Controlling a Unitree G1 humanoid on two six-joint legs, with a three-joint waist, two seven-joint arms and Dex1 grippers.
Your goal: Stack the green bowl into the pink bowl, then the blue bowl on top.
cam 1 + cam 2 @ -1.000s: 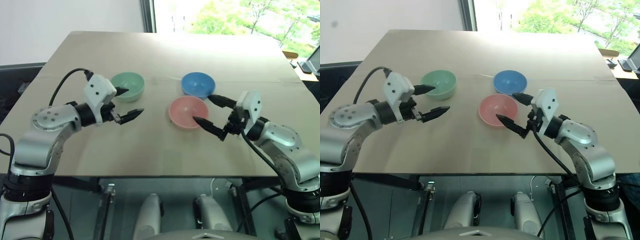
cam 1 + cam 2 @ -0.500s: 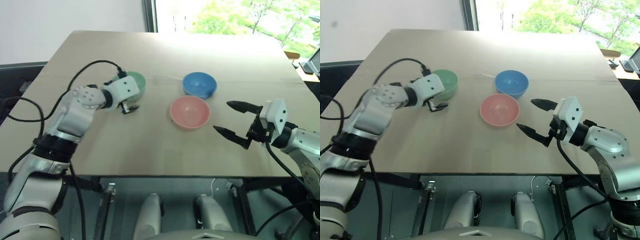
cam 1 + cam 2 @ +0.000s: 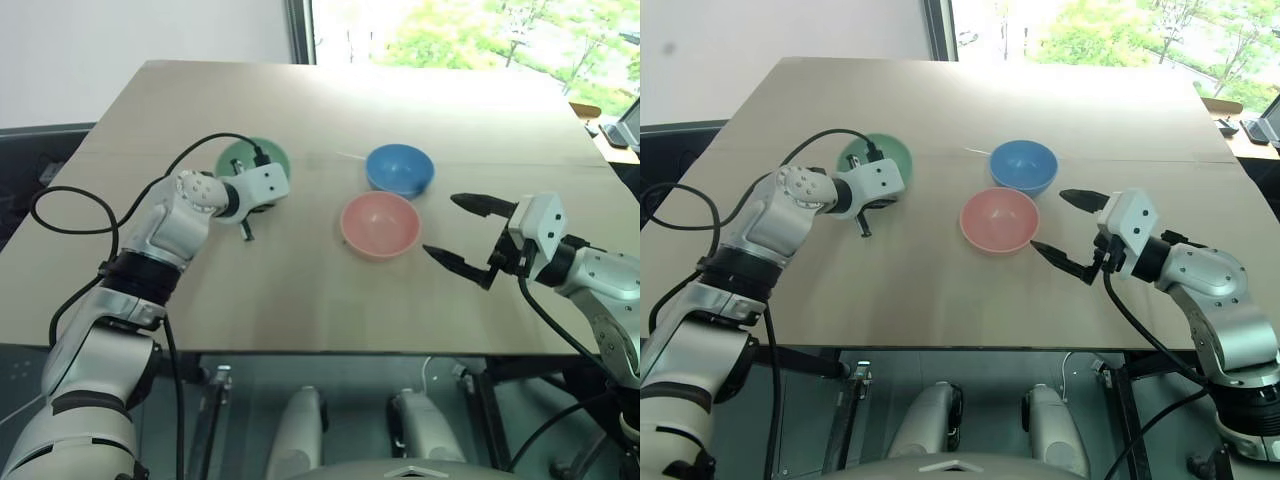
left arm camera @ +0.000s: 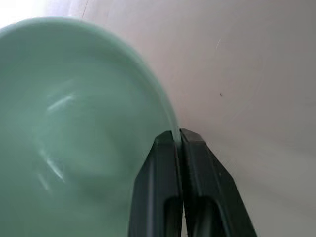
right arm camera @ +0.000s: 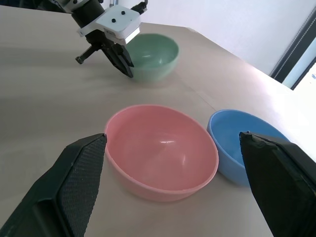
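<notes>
The green bowl (image 3: 240,155) sits upright at the back left of the table. My left gripper (image 4: 177,136) is shut on the near rim of the green bowl (image 4: 74,123), one finger inside and one outside. The pink bowl (image 3: 380,222) stands in the middle, with the blue bowl (image 3: 399,167) just behind it; both are empty. My right gripper (image 3: 442,224) hovers open to the right of the pink bowl, pointing at it without touching. The right wrist view shows the pink bowl (image 5: 160,148), the blue bowl (image 5: 247,138) and the left gripper (image 5: 126,69) at the green bowl (image 5: 155,52).
The bowls rest on a light brown table (image 3: 300,290) with bare room in front of them and to the left. A window lies behind the far edge. Another desk with some items (image 3: 610,130) stands at the far right.
My left arm reached forward to the green bowl and its fingers closed on the rim. My right gripper drew back to the right, away from the pink bowl, still open.
</notes>
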